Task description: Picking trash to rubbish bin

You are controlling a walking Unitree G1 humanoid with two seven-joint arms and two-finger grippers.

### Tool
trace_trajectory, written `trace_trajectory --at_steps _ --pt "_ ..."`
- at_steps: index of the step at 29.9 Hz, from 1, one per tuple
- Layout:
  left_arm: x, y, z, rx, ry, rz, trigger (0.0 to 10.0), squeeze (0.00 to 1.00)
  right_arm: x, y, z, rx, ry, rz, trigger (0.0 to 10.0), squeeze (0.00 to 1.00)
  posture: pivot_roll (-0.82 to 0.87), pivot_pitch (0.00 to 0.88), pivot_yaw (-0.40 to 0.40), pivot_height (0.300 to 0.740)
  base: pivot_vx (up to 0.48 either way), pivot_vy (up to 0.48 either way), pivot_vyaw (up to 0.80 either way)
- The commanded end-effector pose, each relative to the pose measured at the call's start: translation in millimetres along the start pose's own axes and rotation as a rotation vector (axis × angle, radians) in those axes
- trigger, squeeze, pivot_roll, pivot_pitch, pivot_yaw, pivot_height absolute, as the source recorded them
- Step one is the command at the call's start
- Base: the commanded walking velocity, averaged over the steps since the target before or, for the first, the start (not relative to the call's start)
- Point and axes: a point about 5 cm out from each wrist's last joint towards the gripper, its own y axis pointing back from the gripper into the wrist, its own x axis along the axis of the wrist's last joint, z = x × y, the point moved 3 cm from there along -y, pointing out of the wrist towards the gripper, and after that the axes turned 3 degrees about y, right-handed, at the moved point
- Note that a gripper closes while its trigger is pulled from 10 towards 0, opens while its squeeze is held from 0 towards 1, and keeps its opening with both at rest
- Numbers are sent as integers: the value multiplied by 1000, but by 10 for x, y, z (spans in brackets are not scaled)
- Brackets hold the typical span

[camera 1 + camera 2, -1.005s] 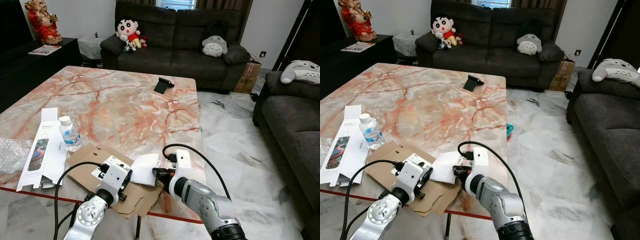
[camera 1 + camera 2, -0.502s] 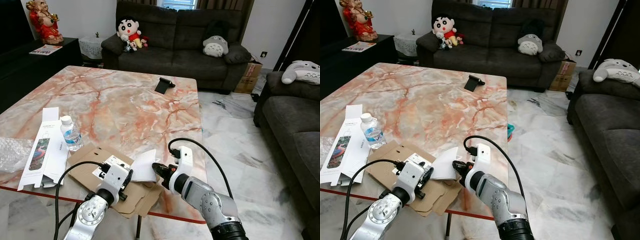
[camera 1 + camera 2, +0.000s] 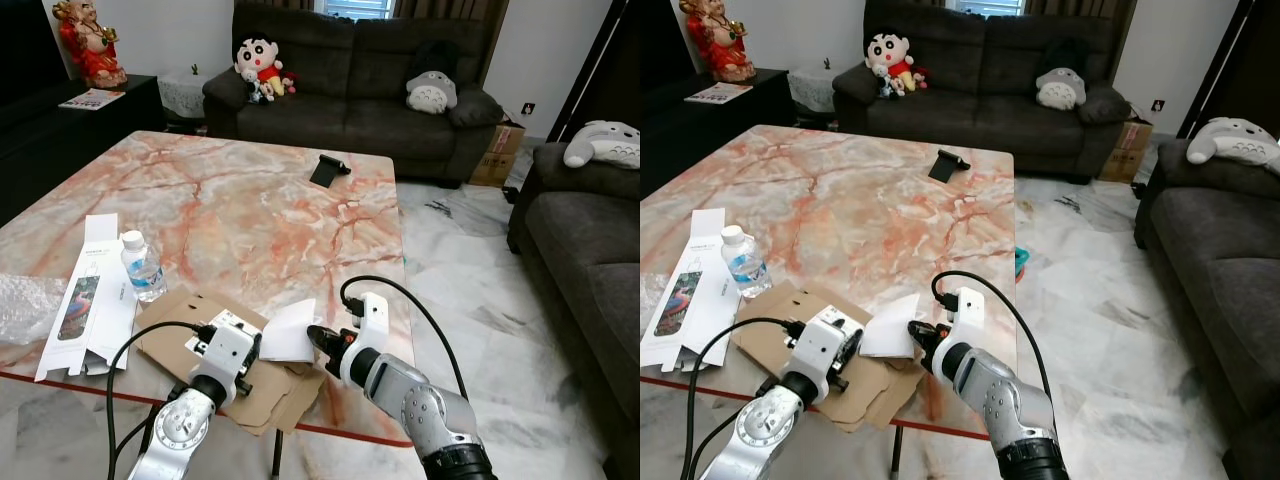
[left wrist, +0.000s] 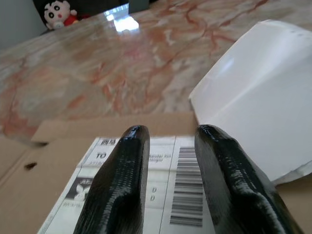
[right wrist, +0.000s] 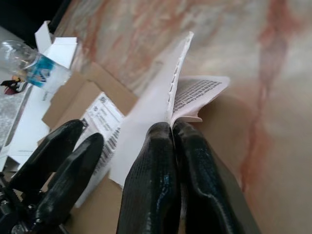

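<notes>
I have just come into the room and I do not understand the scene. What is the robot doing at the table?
The robot is clearing trash from the marble table. Its right gripper is shut on a white paper, lifting one edge off the flattened cardboard. The left gripper hovers open over the cardboard's shipping label, holding nothing. A water bottle, an opened white box and some bubble wrap lie on the table's left side.

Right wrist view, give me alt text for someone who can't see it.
The right hand pinches a folded white paper between its shut black fingers, above flattened brown cardboard bearing a shipping label. The left hand rests over the cardboard; a water bottle stands on the marble table.
</notes>
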Motion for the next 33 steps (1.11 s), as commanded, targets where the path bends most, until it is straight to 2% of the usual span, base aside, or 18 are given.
trace_trajectory --at_steps 1,5,7,12,19,20,21,25,27,33 --pt "63 -21 -3 6 8 27 10000 0 -92 -49 -96 17 -46 -11 0 0 179 0 -70 740 -480 0 0" --pt "72 -17 -24 23 11 36 10000 0 -61 -48 -82 3 -40 12 0 0 179 0 -70 740 -414 0 0" --pt "77 -15 -61 51 19 42 10000 0 163 -25 -27 -34 -70 143 0 0 179 0 -70 740 0 0 0" --pt "85 -20 -64 53 21 48 10000 0 399 15 -18 -26 -75 248 0 0 179 0 -70 740 0 0 0" --pt "99 -23 -85 75 19 57 10000 0 500 27 2 -33 -90 301 0 0 179 0 -70 740 0 0 0" --pt "131 -30 -110 87 31 72 10000 0 674 80 -9 -16 -95 385 0 0 174 0 -71 740 0 0 0" --pt "140 -34 -123 92 35 75 10000 0 757 112 -9 -16 -92 424 0 0 174 0 -71 740 0 0 0" --pt "143 -39 -136 96 39 77 10000 0 864 158 7 -26 -90 474 0 0 174 0 -71 740 0 0 0" --pt "126 -41 -125 95 41 71 10000 0 955 219 98 -65 -61 512 0 0 168 0 -71 740 0 0 0" --pt "69 -38 -109 91 52 48 10000 0 1005 302 244 -114 -11 549 0 0 162 0 -72 740 0 0 0"
